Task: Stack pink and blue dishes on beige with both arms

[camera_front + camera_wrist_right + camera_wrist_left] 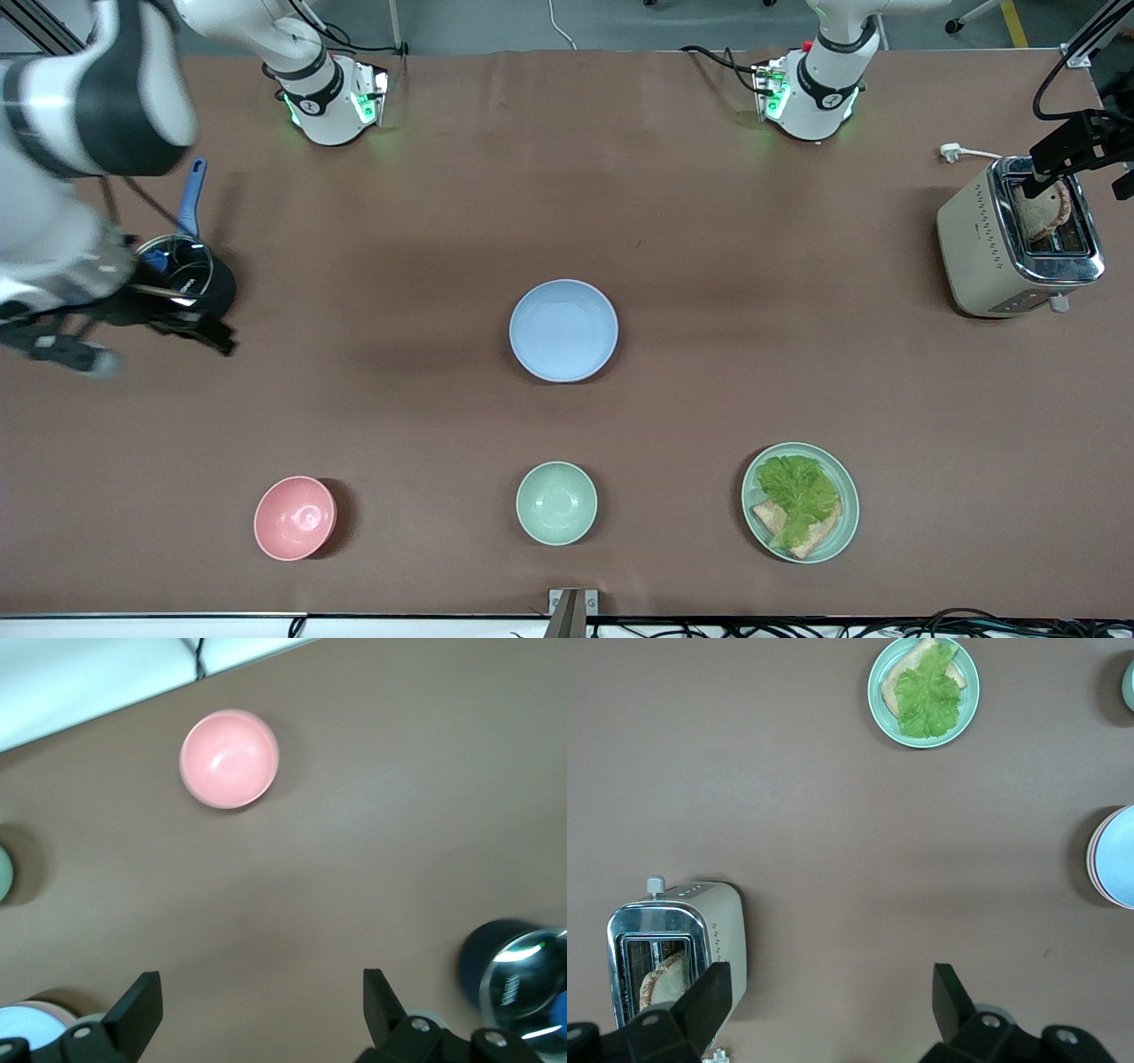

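Blue plate (563, 330): lying flat, round, no long axis, mid-table, topping a stack; a pink plate's rim (1092, 859) is showing beneath it.

Green plate (801, 501): carrying lettuce on bread.

Toaster (1019, 237): holding toast.

Pink bowl (295, 517) and green bowl (556, 502): sitting empty.

Left gripper (824, 997): hanging spread, empty, over the toaster.

Right gripper (257, 1001): hanging spread, empty, by the dark pot (182, 276).

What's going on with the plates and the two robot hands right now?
Left gripper open, empty, over the toaster. Right gripper open, empty, over the dark pot. Blue plate tops the stack mid-table, pink rim showing beneath. Nothing in the way.
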